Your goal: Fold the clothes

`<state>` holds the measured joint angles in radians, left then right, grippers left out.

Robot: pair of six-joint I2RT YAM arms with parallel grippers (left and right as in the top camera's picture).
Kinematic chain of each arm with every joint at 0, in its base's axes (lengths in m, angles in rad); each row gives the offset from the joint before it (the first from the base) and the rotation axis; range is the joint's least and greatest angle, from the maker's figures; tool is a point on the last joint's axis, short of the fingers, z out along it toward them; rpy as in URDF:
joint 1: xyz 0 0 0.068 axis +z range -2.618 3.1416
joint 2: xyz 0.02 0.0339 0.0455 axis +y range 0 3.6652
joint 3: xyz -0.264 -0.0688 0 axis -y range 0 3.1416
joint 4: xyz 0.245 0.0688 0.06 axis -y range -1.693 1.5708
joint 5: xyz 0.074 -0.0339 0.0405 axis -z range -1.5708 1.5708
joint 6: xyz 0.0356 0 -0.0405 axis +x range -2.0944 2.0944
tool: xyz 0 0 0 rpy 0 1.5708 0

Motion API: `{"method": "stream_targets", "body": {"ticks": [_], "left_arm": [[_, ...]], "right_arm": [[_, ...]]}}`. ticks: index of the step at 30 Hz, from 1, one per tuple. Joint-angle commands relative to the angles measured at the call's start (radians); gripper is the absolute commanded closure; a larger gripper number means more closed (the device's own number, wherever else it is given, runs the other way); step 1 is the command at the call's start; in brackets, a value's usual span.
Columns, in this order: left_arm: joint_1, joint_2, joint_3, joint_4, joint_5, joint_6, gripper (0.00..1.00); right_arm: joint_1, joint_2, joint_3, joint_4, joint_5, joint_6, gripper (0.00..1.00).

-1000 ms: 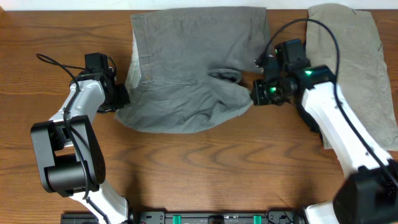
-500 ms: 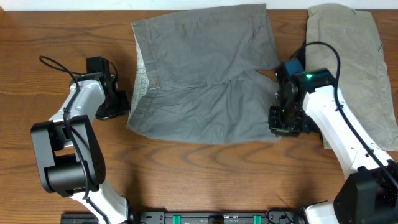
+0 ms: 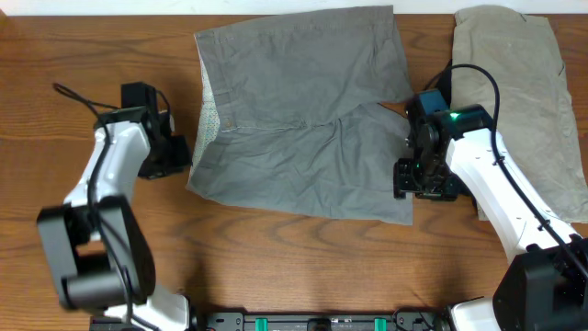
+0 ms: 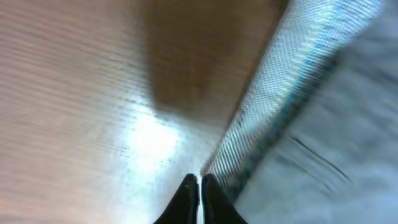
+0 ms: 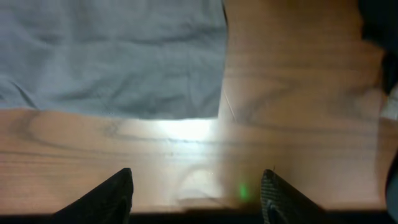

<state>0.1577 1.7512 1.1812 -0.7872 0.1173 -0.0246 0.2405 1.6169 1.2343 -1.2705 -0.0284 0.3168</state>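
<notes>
The grey shorts (image 3: 303, 110) lie spread flat at the back middle of the table, waistband to the left and leg hems to the right. My left gripper (image 3: 184, 156) is moving low at the left, just off the waistband; in the left wrist view its fingers (image 4: 189, 196) stand almost together with nothing seen between them, the pale speckled waistband (image 4: 280, 106) right beside them. My right gripper (image 3: 409, 184) hovers at the shorts' front right hem. In the right wrist view it (image 5: 198, 186) is open over bare wood, the shorts (image 5: 112, 56) lying just ahead.
A larger beige-khaki garment (image 3: 524, 101) lies at the back right, partly under my right arm. Bare wooden table (image 3: 276, 267) runs along the front. A black rail (image 3: 322, 322) sits at the front edge.
The shorts went from bunched to spread flat. My right gripper carried the hem toward the front right, then opened and let it go. My left gripper shifted slightly toward the front.
</notes>
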Motion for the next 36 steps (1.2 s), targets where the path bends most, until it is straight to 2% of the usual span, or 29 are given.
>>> {"method": "stream_targets", "body": {"ticks": [1, 4, 7, 14, 16, 22, 24, 26, 29, 36], "left_arm": [[0.000, -0.053, -0.007, -0.014, 0.104, 0.105, 0.78], [-0.003, -0.043, -0.013, -0.020, 0.237, 0.226, 0.56], [-0.023, -0.027, -0.038, -0.021, 0.275, 0.291, 0.46], [-0.084, -0.023, -0.074, -0.010, 0.267, 0.388, 0.43], [-0.095, -0.023, -0.079, 0.015, 0.241, 0.388, 0.40], [-0.101, -0.023, -0.079, 0.085, 0.122, 0.372, 0.39], [-0.101, -0.023, -0.077, 0.151, 0.131, 0.350, 0.37], [-0.107, -0.023, -0.078, 0.240, 0.194, 0.337, 0.32], [-0.123, -0.015, -0.078, 0.340, 0.257, 0.329, 0.30], [-0.141, 0.092, -0.077, 0.408, 0.257, 0.307, 0.30]], "right_arm": [[0.001, 0.003, 0.019, 0.038, -0.014, -0.045, 0.32], [0.008, 0.003, 0.019, 0.077, -0.014, -0.048, 0.29], [0.009, 0.003, 0.019, 0.097, -0.013, -0.061, 0.28], [0.010, 0.003, 0.019, 0.121, -0.014, -0.087, 0.26], [0.010, 0.003, 0.019, 0.127, -0.014, -0.087, 0.26], [0.009, 0.003, 0.019, 0.135, -0.013, -0.087, 0.26], [0.010, 0.003, 0.019, 0.143, -0.013, -0.089, 0.26], [0.010, 0.003, 0.019, 0.155, -0.014, -0.090, 0.26], [0.010, 0.003, 0.019, 0.167, -0.027, -0.090, 0.26], [0.010, 0.003, 0.019, 0.167, -0.029, -0.090, 0.26]]}}
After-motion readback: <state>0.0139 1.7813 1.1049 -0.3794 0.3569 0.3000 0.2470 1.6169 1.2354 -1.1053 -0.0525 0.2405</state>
